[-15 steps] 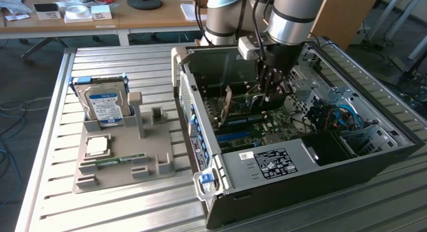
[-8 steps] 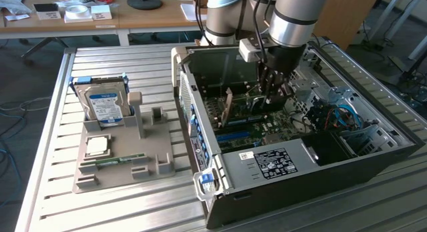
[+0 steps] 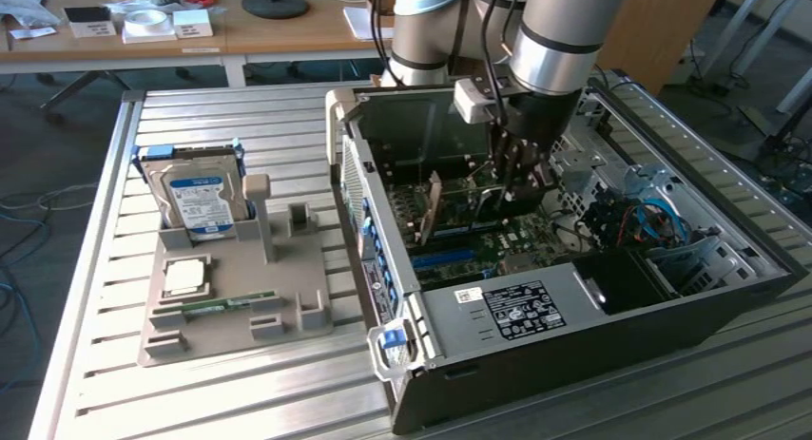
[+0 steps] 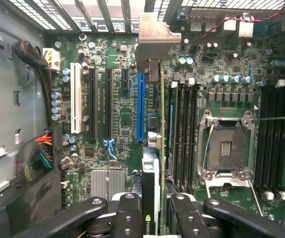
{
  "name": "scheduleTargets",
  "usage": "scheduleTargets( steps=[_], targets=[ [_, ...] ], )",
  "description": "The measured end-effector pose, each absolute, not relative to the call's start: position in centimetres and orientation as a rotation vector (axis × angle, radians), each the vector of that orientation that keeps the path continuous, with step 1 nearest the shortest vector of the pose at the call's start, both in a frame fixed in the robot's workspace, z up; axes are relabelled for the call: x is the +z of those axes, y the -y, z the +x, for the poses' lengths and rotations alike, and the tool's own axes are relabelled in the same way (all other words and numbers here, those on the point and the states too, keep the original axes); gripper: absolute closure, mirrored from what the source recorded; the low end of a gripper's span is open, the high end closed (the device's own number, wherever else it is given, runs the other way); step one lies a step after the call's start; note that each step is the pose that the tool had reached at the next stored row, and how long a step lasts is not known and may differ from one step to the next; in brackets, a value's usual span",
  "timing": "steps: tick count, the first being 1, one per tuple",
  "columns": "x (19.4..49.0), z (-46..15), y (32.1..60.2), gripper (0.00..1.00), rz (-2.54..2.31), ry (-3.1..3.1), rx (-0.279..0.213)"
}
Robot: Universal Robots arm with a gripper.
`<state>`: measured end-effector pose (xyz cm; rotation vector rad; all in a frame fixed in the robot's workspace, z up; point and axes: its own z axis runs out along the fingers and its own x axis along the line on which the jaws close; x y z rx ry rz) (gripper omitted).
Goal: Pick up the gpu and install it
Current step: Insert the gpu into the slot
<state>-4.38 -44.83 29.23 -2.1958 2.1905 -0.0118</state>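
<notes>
Wrist view has the gripper (image 4: 154, 204) clamped on the gpu (image 4: 151, 168), card standing on edge at the motherboard (image 4: 117, 124) just beside the long blue slot (image 4: 141, 106), inside the open computer case (image 3: 571, 364).

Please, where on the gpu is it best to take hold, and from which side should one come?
By its long upper edge, from above, clamping its two flat faces. The gpu stands on edge over the motherboard, thin side up, with the metal bracket at one end. The end effector grips it so.
</notes>
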Motion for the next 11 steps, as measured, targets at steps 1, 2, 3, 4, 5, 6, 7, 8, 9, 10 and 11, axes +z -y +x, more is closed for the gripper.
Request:
scheduleTargets(
  steps=[1, 2, 3, 4, 5, 6, 7, 8, 9, 10, 11],
  targets=[
    [29.16, -4.39, 44.84, 0.73, -2.196, -2.191, -0.012],
    [29.14, -4.41, 44.85, 0.73, -2.196, -2.191, -0.012],
    [29.13, -4.43, 44.86, 0.73, -2.196, -2.191, -0.012],
    [29.12, -4.47, 44.88, 0.73, -2.196, -2.191, -0.012],
    [29.12, -4.52, 44.92, 0.73, -2.195, -2.191, -0.012],
    [29.12, -4.57, 44.98, 0.73, -2.196, -2.191, -0.012],
    [29.12, -4.63, 45.05, 0.73, -2.196, -2.191, -0.012],
    [29.11, -4.68, 45.15, 0.73, -2.196, -2.190, -0.012],
    [29.12, -4.72, 45.25, 0.73, -2.196, -2.190, -0.012],
    [29.11, -4.78, 45.33, 0.73, -2.196, -2.190, -0.012],
    [29.09, -4.86, 45.37, 0.73, -2.196, -2.191, -0.012]
  ],
)
